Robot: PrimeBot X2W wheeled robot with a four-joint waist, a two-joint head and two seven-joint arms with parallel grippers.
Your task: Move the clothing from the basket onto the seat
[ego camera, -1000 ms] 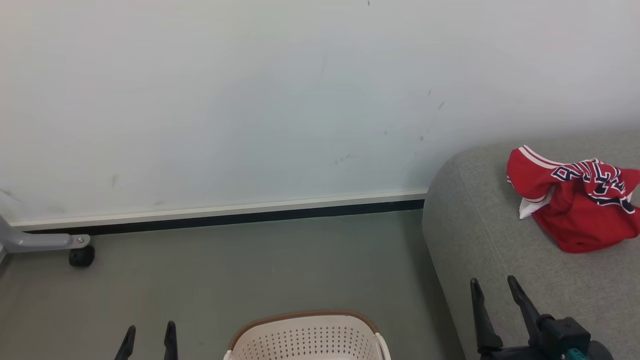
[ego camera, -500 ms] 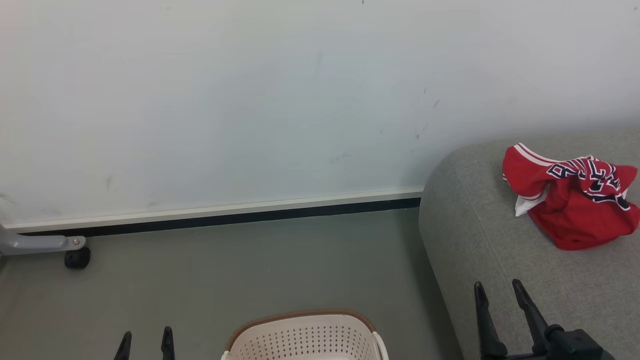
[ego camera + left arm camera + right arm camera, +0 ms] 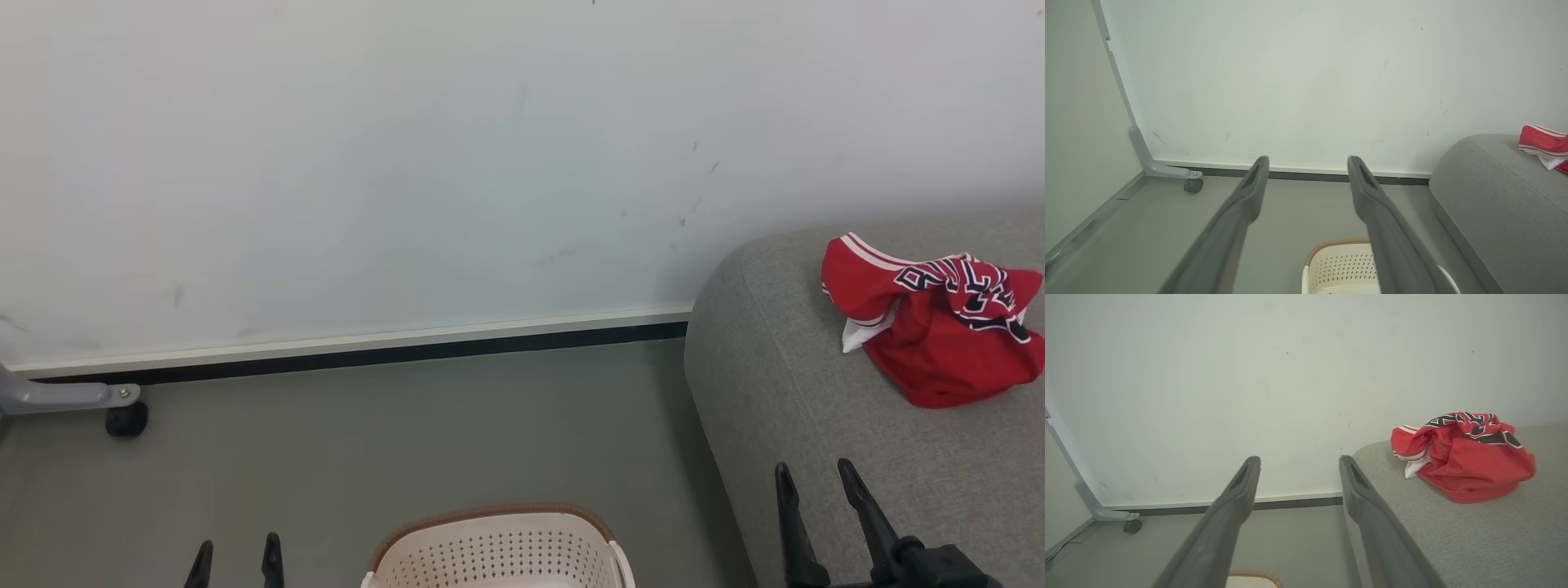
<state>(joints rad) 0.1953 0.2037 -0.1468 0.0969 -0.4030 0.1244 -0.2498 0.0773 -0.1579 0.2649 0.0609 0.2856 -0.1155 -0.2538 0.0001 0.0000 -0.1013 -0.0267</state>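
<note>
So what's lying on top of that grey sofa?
A crumpled red jersey with white stripe trim and dark lettering lies on the sofa. Its folds cover anything bundled underneath, so that cannot be seen.

Big pale wall point(image 3: 392, 147), few small dark marks. Along wall bottom: white strip point(image 3: 367, 341), thin black line point(image 3: 367, 356) under it. Smooth grey-green floor point(image 3: 408, 441). Far left: grey metal leg point(image 3: 61, 396) with small black wheel point(image 3: 126, 420). Even light.
</note>
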